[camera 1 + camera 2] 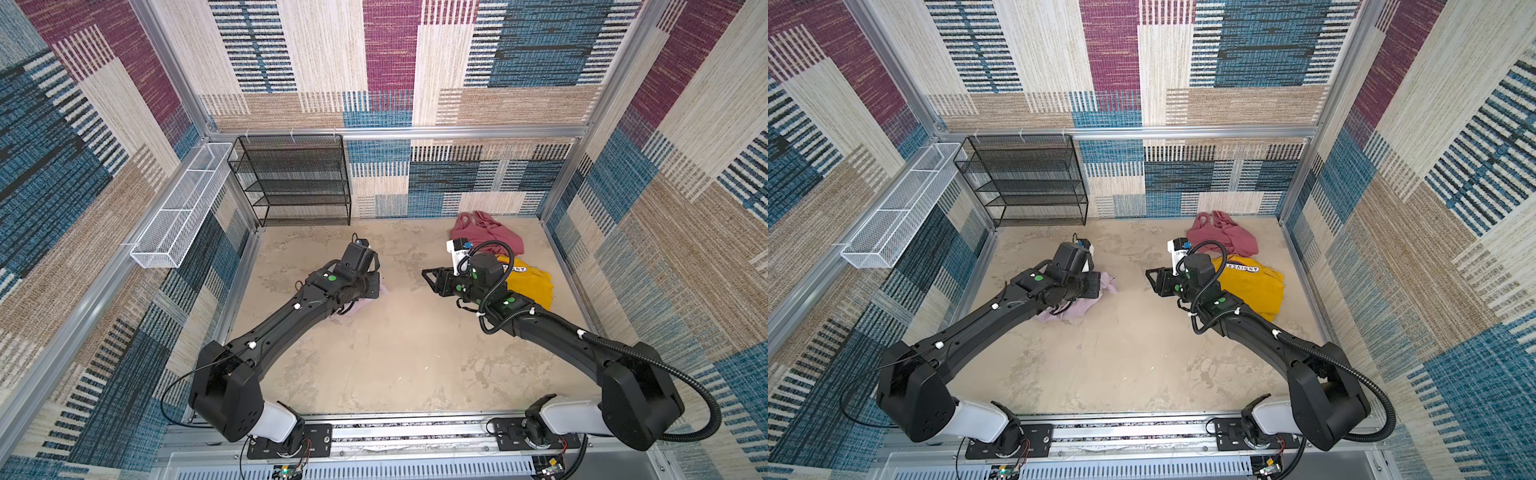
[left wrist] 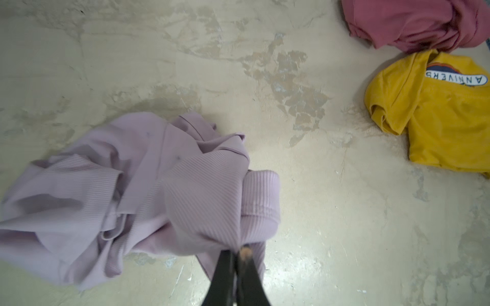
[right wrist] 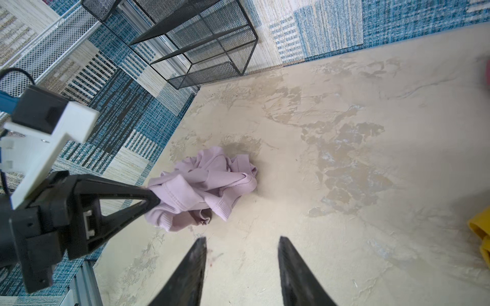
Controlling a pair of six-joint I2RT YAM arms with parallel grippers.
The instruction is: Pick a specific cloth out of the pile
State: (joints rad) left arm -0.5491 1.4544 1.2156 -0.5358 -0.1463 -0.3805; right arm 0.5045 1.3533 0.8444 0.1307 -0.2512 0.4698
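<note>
Between the tips of your left hand (image 2: 238, 255), which are pressed together, sits a thin fold of the cloth (image 2: 132, 185). The rest of it lies crumpled on the table (image 2: 318, 212) just under this hand, well apart from the rose garment (image 2: 413, 23) and the yellow shirt (image 2: 445, 119). Your right hand (image 3: 242, 239) hangs spread and empty, facing it. The pinch looks small: if you lift quickly, the fold can slip out, because the hanging fabric pulls on it.
</note>
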